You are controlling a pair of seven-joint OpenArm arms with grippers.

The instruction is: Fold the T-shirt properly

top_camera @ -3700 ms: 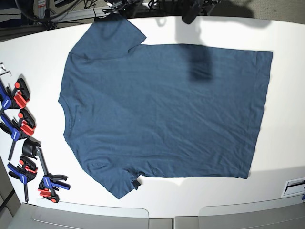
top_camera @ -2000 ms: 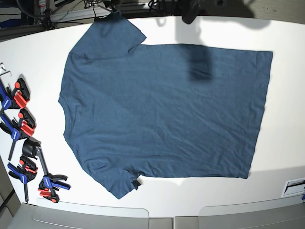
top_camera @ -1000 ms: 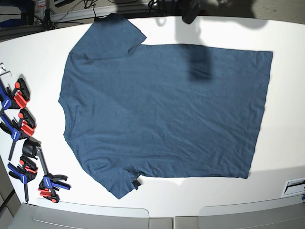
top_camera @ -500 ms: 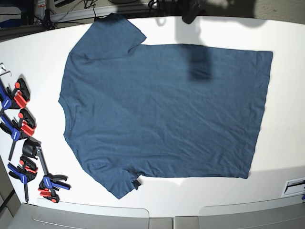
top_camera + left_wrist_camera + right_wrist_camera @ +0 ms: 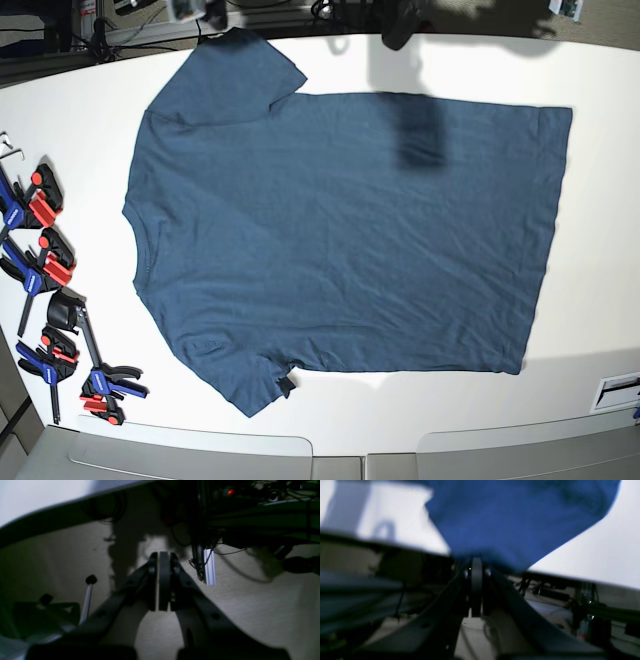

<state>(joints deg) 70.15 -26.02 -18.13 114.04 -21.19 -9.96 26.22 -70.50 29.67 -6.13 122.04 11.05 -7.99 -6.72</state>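
Base view: you are getting bright, even overhead light, with the white table [image 5: 90, 110] nearly blowing out. A soft dark shadow patch [image 5: 420, 135] is falling on the T-shirt [image 5: 340, 240], and a fainter one is lying along its near hem. Straight edges are bowing toward the frame corners.

Left wrist view: you are looking at a dim, underexposed picture; the left gripper [image 5: 160, 580] is reading as a silhouette over grainy floor, with only a red indicator light [image 5: 230, 491] and the pale table strip glowing.

Right wrist view: you are seeing heavy blur throughout; the blue cloth is smearing, the table is glaring white, and the right gripper [image 5: 476, 590] is staying dark and soft-edged.
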